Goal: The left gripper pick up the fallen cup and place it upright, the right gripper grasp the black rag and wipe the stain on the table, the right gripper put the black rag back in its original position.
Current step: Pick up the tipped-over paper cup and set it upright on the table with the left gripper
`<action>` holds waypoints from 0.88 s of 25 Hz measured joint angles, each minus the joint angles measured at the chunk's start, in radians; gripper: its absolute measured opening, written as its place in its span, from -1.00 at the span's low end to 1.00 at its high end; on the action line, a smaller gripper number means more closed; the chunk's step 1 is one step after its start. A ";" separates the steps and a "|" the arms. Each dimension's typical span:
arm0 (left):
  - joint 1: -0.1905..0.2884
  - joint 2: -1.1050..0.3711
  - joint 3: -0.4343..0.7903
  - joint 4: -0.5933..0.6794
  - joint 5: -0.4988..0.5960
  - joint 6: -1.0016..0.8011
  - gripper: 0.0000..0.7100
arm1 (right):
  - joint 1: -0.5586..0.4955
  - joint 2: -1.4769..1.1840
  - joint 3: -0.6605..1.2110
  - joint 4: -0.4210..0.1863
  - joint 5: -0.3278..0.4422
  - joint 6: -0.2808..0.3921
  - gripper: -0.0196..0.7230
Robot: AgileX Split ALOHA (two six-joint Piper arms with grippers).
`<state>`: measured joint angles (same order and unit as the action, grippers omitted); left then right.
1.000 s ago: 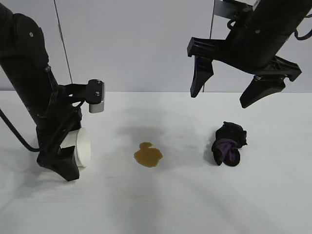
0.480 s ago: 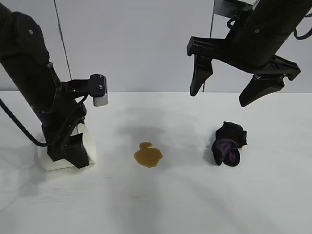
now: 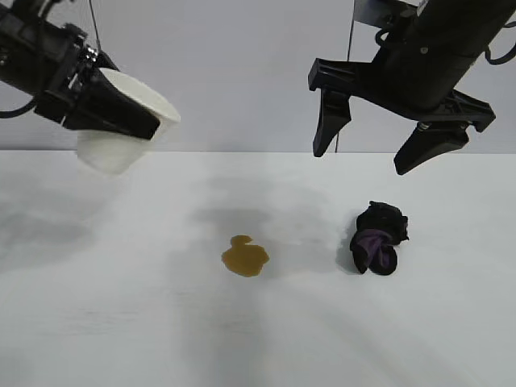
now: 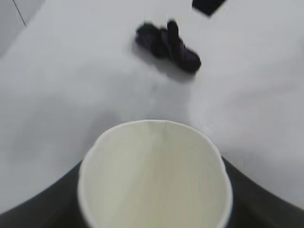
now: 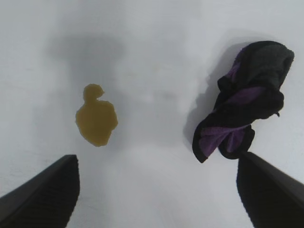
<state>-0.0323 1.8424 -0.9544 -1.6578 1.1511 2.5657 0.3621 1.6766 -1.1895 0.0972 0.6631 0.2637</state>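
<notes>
Over on the left, the left gripper has its fingers clamped on the white cup, holding it tilted in the air above the table. The right gripper hangs with fingers spread wide above the black rag, which lies beside the brown stain.
</notes>
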 joint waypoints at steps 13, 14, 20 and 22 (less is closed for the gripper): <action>-0.071 0.282 0.069 -0.040 -0.004 0.219 0.02 | 0.000 0.000 0.000 0.000 -0.010 0.000 0.73; -0.080 0.300 0.062 -0.040 -0.004 0.222 -0.01 | 0.000 0.000 0.000 0.000 -0.011 0.000 0.73; -0.093 0.349 0.044 -0.047 -0.005 0.226 -0.05 | 0.000 0.000 0.000 0.000 -0.011 0.000 0.73; -0.093 0.356 0.044 -0.049 -0.006 0.226 -0.05 | 0.000 0.000 0.000 0.000 -0.011 0.000 0.73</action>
<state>-0.1257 2.1982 -0.9101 -1.7070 1.1455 2.7915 0.3621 1.6766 -1.1895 0.0972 0.6519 0.2637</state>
